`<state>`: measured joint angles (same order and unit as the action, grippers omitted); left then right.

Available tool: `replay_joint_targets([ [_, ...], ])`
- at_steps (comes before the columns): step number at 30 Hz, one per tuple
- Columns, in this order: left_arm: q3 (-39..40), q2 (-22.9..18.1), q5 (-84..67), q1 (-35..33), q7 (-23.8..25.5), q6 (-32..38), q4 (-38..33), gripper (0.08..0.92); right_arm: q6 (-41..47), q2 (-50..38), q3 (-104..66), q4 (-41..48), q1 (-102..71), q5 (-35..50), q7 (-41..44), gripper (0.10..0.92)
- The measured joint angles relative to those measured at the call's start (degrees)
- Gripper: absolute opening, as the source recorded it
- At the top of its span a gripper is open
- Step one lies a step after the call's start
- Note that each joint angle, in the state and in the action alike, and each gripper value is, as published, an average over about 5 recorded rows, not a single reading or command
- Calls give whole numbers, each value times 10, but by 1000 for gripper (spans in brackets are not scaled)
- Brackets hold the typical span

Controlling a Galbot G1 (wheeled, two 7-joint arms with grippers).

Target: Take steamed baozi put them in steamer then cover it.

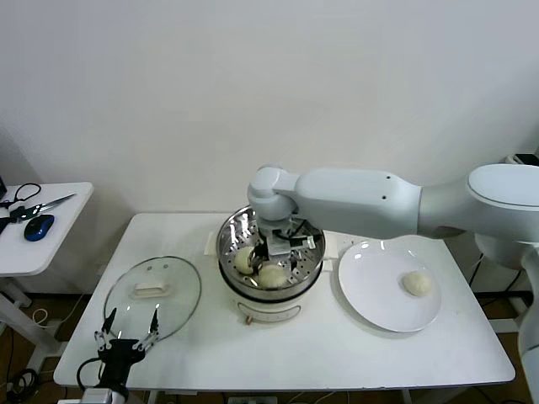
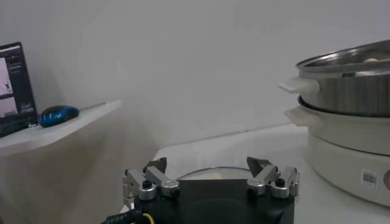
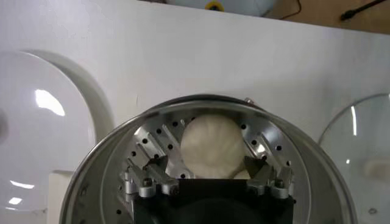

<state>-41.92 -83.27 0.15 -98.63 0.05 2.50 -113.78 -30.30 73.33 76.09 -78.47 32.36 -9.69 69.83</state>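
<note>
White arm hides part of the steamer [image 1: 232, 240]; right end effector [image 3: 208, 175] spread around a baozi [image 3: 212, 146].

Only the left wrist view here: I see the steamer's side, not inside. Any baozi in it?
Observer: Two baozi show in the steamer; the right gripper, down inside it, hides the rest.
Operator: Is it gripping one?
Observer: No. Its jaws stand open, with a baozi between them.
Operator: Any still outside?
Observer: One, on the plate to the steamer's right.
</note>
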Motion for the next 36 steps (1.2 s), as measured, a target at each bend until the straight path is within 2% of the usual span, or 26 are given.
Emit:
replay_joint_targets([
  [7, 2, 1, 1, 1, 0, 0, -3, 823, 44, -41, 10, 7, 40, 45, -34, 823],
  [14, 7, 3, 3, -1, 0, 0, -6, 823, 185, -123, 57, 8, 93, 153, -104, 823],
  [21, 9, 3, 3, -1, 1, 0, -12, 823, 309, -230, 69, 17, 96, 231, -104, 823],
  [29, 9, 3, 4, 2, 1, -1, -18, 823, 371, -340, 6, 43, -2, 219, -79, 823],
  [36, 8, 2, 11, -1, 1, -4, -19, 823, 381, -382, -90, 90, -125, 164, -67, 823],
])
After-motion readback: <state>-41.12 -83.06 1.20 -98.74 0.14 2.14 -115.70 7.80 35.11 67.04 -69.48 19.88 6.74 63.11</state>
